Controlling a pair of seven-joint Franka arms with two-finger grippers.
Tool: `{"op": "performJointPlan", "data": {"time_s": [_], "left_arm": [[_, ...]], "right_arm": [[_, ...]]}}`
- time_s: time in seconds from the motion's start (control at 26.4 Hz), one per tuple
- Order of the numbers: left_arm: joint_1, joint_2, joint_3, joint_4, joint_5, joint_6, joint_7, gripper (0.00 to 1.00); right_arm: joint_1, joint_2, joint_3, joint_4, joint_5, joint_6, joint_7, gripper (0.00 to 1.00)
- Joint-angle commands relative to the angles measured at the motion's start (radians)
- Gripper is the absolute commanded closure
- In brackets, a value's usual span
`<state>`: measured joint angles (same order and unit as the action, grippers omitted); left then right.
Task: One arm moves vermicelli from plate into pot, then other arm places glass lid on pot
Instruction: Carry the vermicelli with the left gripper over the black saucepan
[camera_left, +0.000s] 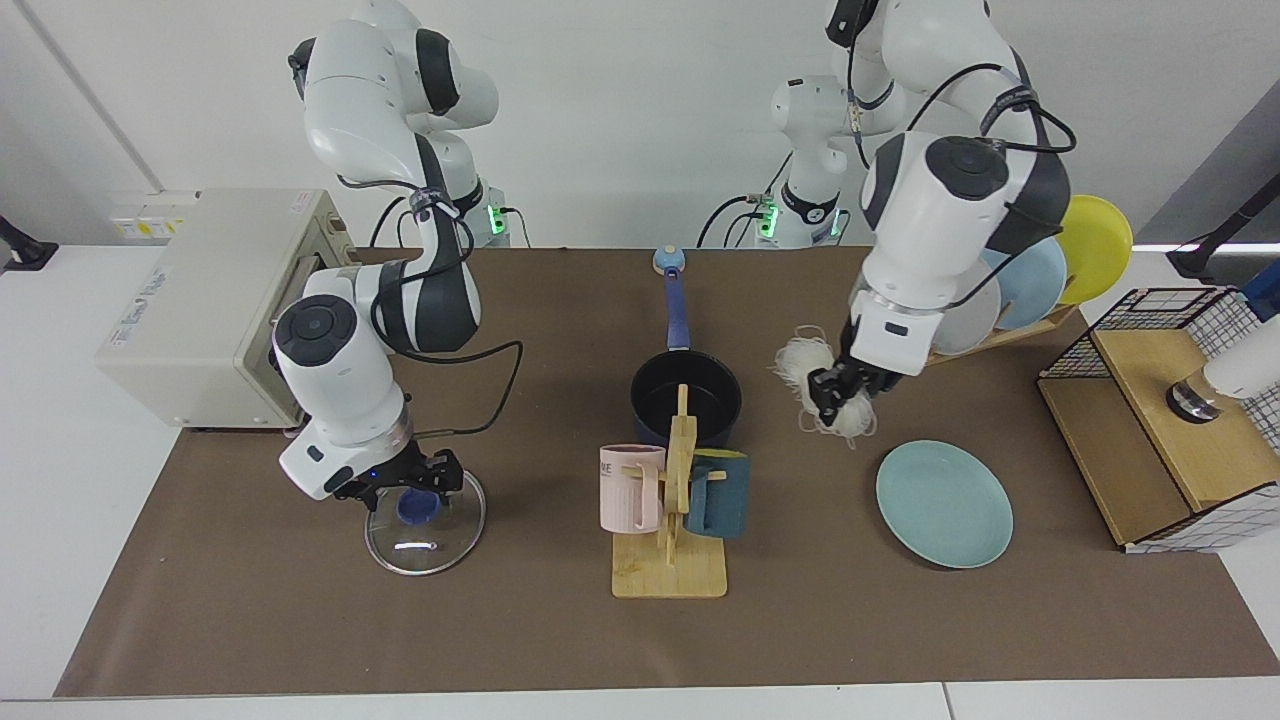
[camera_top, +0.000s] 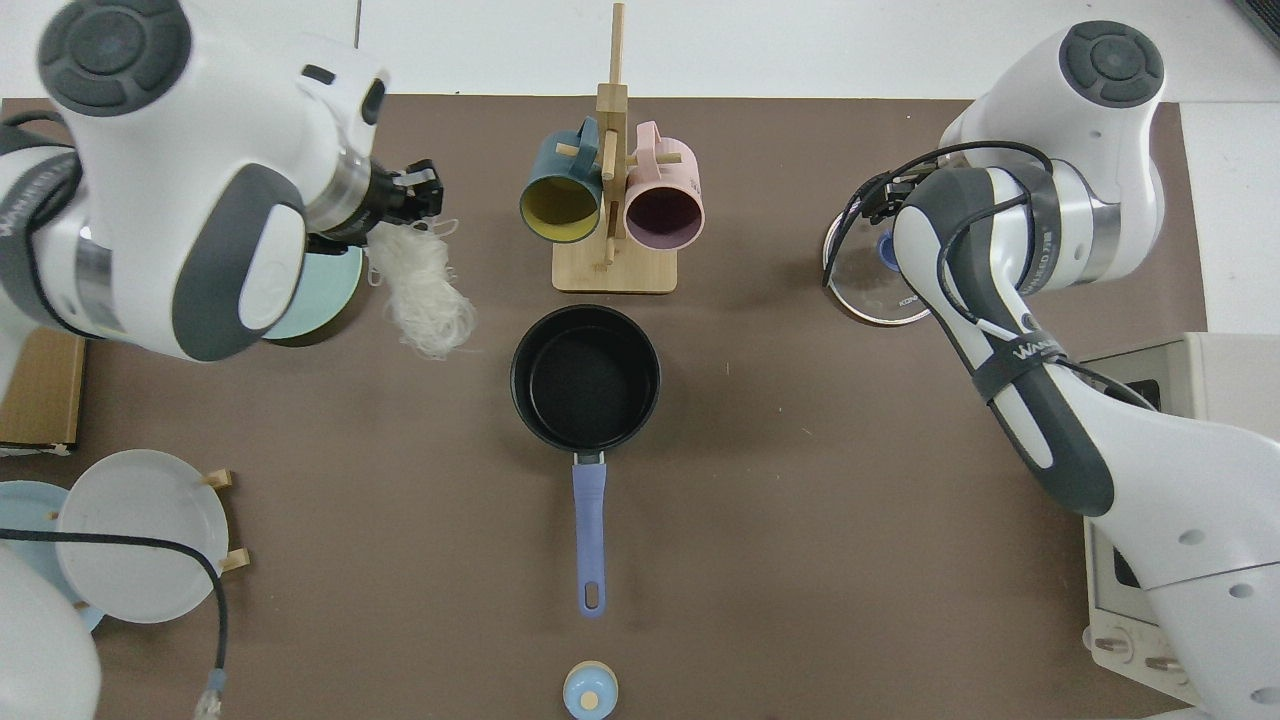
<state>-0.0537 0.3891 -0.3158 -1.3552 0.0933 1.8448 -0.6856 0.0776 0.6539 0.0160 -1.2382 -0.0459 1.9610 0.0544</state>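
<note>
My left gripper (camera_left: 838, 385) is shut on the vermicelli (camera_left: 812, 372), a white bundle hanging in the air between the pale teal plate (camera_left: 944, 503) and the pot (camera_left: 686, 398). From above, the strands of vermicelli (camera_top: 425, 295) dangle below the left gripper (camera_top: 415, 190), just beside the navy pot (camera_top: 585, 375), whose black inside holds nothing. The arm hides most of the plate (camera_top: 335, 285). The glass lid (camera_left: 425, 520) lies flat on the mat. My right gripper (camera_left: 405, 487) stands open just above its blue knob. In the top view the arm covers part of the lid (camera_top: 870, 295).
A wooden mug stand (camera_left: 672, 520) with a pink mug (camera_left: 630, 487) and a dark teal mug (camera_left: 718, 492) stands right in front of the pot. A plate rack (camera_left: 1010, 290) is at the back, a wire basket (camera_left: 1170, 400) and an oven (camera_left: 200, 300) at the sides.
</note>
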Motion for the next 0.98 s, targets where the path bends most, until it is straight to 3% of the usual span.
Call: {"op": "performJointPlan", "data": {"time_s": [0.0,0.26,0.42,0.57,0.83,0.87,0.91,0.95], "left_arm": [[-0.008,-0.03,-0.066,-0.117,0.006,0.056,-0.098,1.0],[-0.009,-0.035,-0.135,-0.263,0.008,0.238,-0.17,1.0],[-0.044,-0.021,-0.137,-0.312,0.017,0.273,-0.181,1.0],[-0.047,-0.016,-0.137,-0.386,0.02,0.39,-0.196,1.0],[-0.046,-0.001,-0.137,-0.423,0.022,0.421,-0.193,1.0],[-0.041,0.002,-0.137,-0.424,0.022,0.428,-0.195,0.94],[-0.038,0.004,-0.137,-0.427,0.019,0.436,-0.199,0.7],[-0.038,0.005,-0.137,-0.43,0.019,0.436,-0.196,0.3]], "right_arm": [[0.007,0.007,0.005,-0.021,-0.02,0.044,0.033,0.0],[0.007,0.024,0.005,-0.05,-0.023,0.079,0.032,0.0],[0.005,0.027,0.005,-0.067,-0.026,0.098,0.032,0.0],[-0.001,0.032,0.005,-0.078,-0.049,0.102,0.03,0.0],[-0.009,0.033,0.005,-0.104,-0.049,0.116,0.028,0.0],[-0.01,0.033,0.005,-0.112,-0.049,0.124,0.027,0.0],[-0.01,0.032,0.005,-0.121,-0.049,0.136,0.025,0.0],[-0.012,0.03,0.005,-0.13,-0.049,0.145,0.022,0.0]]}}
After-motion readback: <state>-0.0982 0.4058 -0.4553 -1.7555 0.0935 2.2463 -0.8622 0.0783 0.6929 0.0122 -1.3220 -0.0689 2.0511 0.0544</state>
